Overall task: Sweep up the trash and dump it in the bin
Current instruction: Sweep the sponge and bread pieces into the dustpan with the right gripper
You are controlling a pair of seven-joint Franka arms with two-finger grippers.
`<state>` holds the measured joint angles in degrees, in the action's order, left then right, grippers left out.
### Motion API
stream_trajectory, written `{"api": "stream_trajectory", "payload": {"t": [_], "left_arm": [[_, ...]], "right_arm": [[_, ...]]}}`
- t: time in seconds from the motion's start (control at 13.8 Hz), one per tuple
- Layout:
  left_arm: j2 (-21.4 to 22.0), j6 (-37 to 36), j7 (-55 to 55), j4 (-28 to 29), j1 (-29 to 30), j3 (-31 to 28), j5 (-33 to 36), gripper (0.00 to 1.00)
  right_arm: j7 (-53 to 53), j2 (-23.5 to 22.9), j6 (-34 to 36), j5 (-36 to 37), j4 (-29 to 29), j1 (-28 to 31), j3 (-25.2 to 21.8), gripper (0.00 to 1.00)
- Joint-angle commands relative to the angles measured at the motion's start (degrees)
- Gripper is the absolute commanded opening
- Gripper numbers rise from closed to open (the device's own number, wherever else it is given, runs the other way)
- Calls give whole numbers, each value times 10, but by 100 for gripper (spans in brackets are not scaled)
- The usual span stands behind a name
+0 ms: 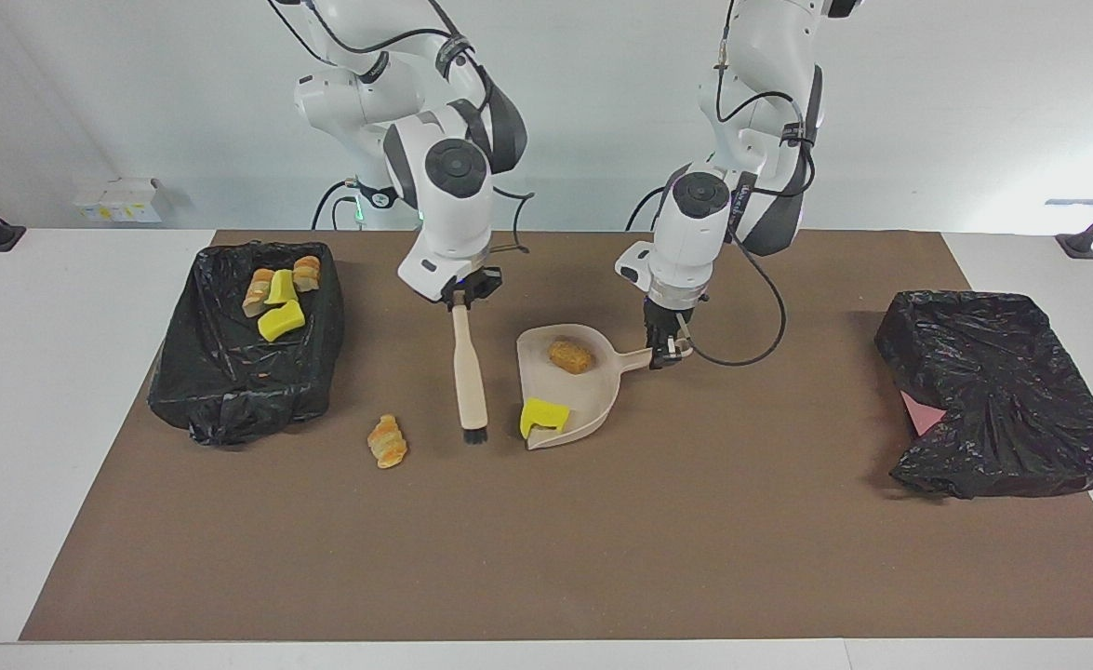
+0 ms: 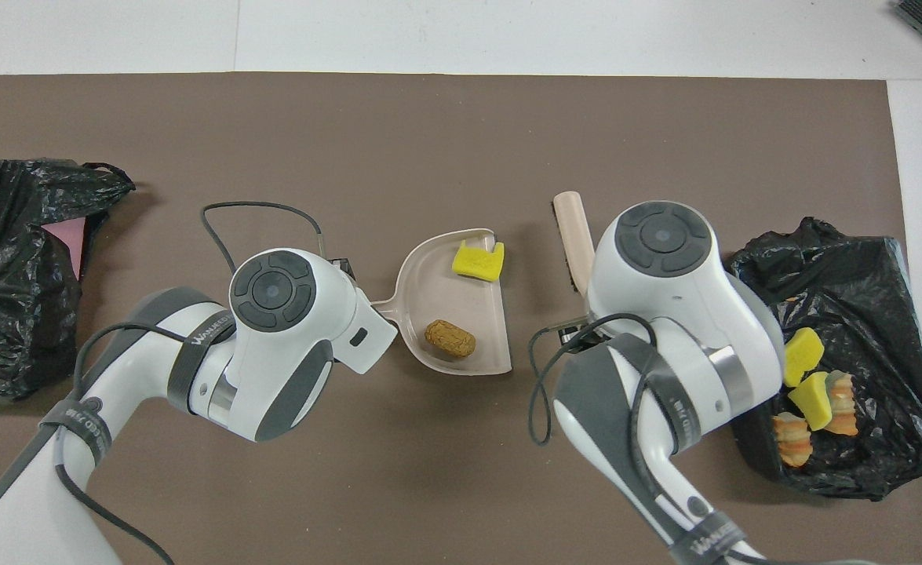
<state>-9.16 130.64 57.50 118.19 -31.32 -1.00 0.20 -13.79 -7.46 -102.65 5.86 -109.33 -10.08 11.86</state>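
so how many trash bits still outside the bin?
3: yellow notched sponge and brown bread chunk in the beige plastic dustpan; croissant-shaped piece on the mat. Four sit binned.

Right gripper (image 1: pixel 460 296): clamped on the top end of the brush (image 1: pixel 470 372), whose bristles point down at the brown mat between croissant and dustpan
Left gripper (image 1: pixel 665 352): closed on the dustpan handle, low over the tabletop (image 1: pixel 62 391)
Dustpan (image 1: pixel 593 395): beige, on the mat, holding a yellow sponge piece (image 1: pixel 543 417) at its open lip and a tan bread chunk (image 1: pixel 570 355) nearer the handle
Croissant (image 1: pixel 387 440): loose on the mat, just beside the brush head
Bin at the right arm's end (image 1: pixel 230 372): black-lined, four bits inside, sponges and bread
Bin at the left arm's end (image 1: pixel 1002 391): black bag, pink scrap (image 1: pixel 921 413) showing at its edge
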Motion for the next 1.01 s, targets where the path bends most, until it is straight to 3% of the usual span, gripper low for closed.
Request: {"api": "stream_trajectory", "payload": {"t": [0.0,0.22,0.43,0.79,0.94], "left_arm": [[9,-1,-62,13,-17,-3,4,0],[12,-22,-94,11,-34,-4,4,0],[16,-48,-106,12,-47,-4,4,0],[22,-75,-134,13,-60,-4,6,0],[26,-83,-140,15,-62,-4,6,0]], "right_arm": [[49,-35,24,50,41,57,6,0],[50,-82,67,125,83,67,5,0],[47,-120,74,144,103,73,1,0],[44,-128,72,123,97,59,6,0],[43,-124,75,65,94,39,6,0]]}}
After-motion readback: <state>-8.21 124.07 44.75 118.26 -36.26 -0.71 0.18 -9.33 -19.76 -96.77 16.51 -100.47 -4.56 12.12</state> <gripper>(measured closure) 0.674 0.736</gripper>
